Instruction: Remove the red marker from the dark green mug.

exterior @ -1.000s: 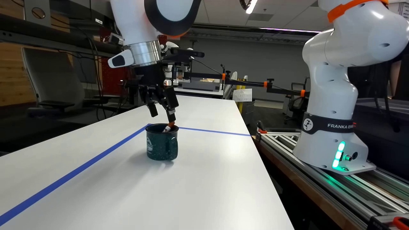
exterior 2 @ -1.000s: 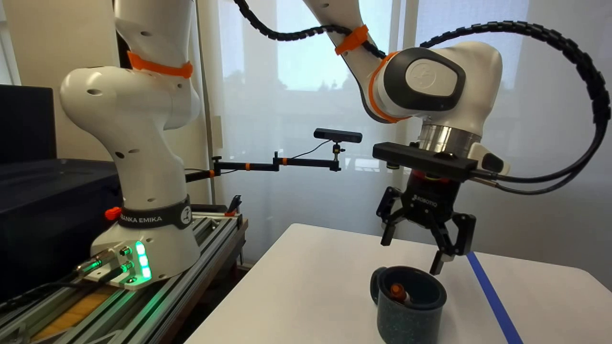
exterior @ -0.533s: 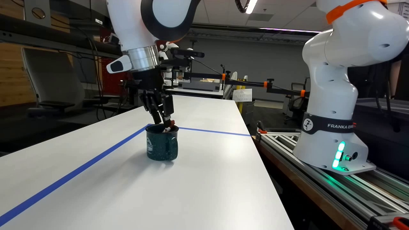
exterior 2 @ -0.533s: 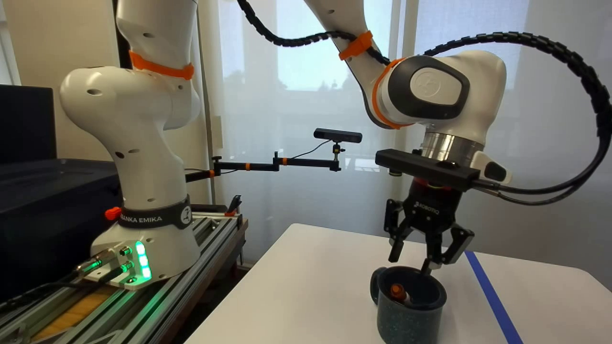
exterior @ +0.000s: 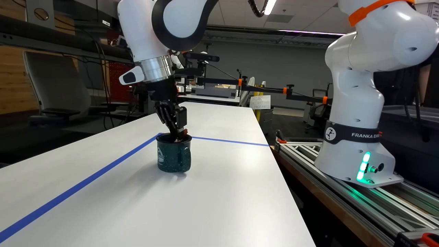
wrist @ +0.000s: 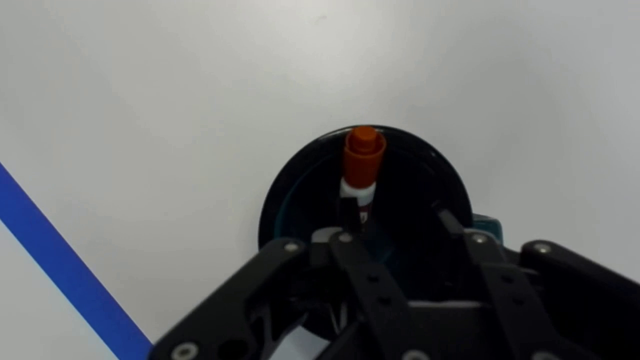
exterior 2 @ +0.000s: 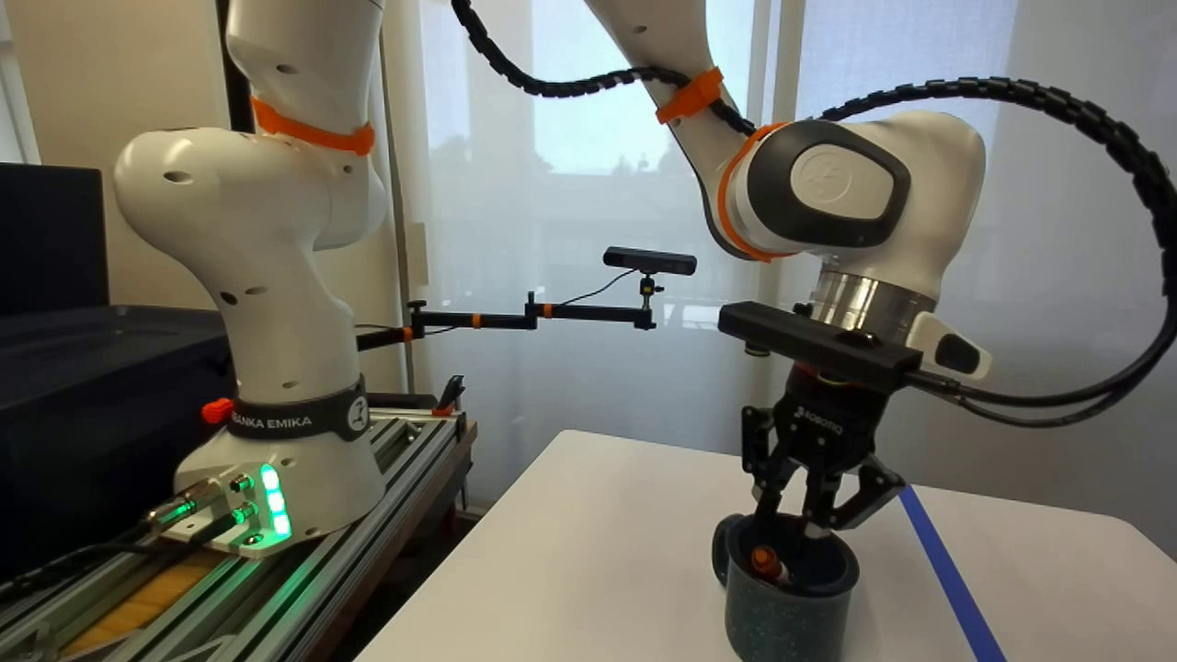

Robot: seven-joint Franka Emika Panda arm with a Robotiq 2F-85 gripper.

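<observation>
marker [wrist: 362, 167] leans inside the mug [exterior: 171, 160], claw [wrist: 395, 206] is at the mug's mouth, fingers [wrist: 349, 214] apart, nothing held. one overlaps the marker in the wrist view, so squeezing now might just shove it across the mug

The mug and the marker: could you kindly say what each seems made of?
Mug: probably glossy enamelled metal, given its pale-speckled sides and glinting dark rim; perhaps ceramic. Marker: likely smooth plastic, its orange-red end showing a moulded-looking collar.
</observation>
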